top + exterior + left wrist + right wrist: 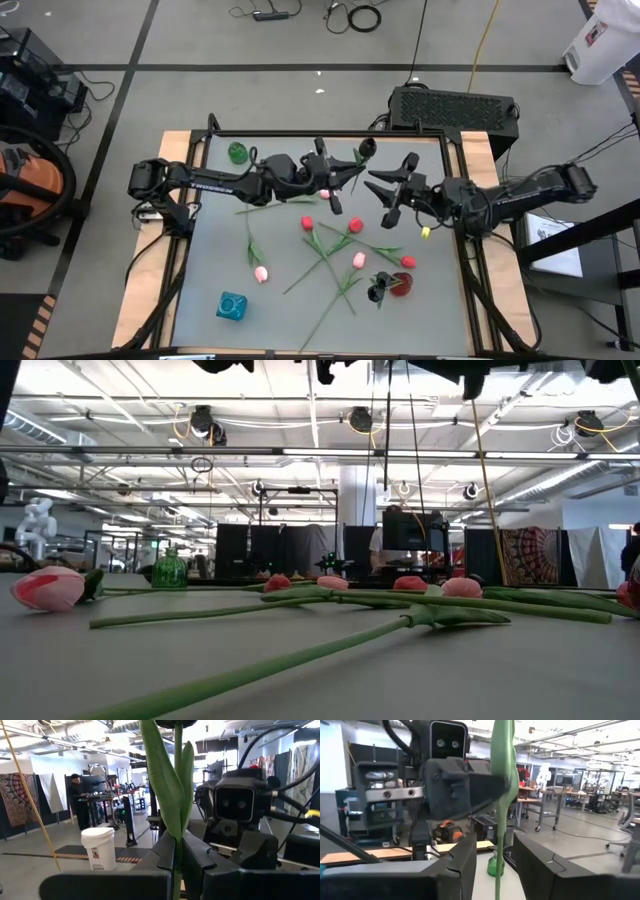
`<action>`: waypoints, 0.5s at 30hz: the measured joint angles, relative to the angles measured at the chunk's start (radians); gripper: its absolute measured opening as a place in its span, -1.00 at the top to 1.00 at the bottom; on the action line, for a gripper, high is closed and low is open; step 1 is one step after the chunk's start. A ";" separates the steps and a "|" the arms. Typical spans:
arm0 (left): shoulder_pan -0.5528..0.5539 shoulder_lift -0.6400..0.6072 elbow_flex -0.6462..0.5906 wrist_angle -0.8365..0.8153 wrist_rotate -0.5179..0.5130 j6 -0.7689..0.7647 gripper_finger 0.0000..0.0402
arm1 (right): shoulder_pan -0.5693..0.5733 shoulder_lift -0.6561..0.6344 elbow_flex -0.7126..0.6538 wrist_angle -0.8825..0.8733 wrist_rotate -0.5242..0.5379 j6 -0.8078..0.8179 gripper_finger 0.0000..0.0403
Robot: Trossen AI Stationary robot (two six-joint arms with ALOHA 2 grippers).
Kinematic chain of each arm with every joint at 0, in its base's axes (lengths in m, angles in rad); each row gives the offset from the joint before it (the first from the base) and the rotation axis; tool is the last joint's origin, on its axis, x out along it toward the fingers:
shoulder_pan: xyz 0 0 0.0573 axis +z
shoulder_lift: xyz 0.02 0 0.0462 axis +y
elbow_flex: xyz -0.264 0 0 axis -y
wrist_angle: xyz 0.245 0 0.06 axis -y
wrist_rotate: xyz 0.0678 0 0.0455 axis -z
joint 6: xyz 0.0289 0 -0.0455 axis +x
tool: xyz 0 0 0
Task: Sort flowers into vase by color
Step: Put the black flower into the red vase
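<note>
Left wrist view, left gripper [177, 855] clamping upright (black-headed) tulip [172, 785]

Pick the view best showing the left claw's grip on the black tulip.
Left wrist view: left claw shut on the stem of the black tulip. High view shows the whole flower. Right wrist view shows the stem ahead of the open right claw. Low view misses it.

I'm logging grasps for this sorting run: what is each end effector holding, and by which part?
The left end effector grips a black-headed tulip by its green stem. The right end effector is open just short of the same stem, not gripping.
</note>
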 joint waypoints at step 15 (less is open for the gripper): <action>-0.005 0.000 0.000 -0.001 0.000 0.000 0.91 | -0.021 0.089 0.070 0.000 0.000 0.014 0.40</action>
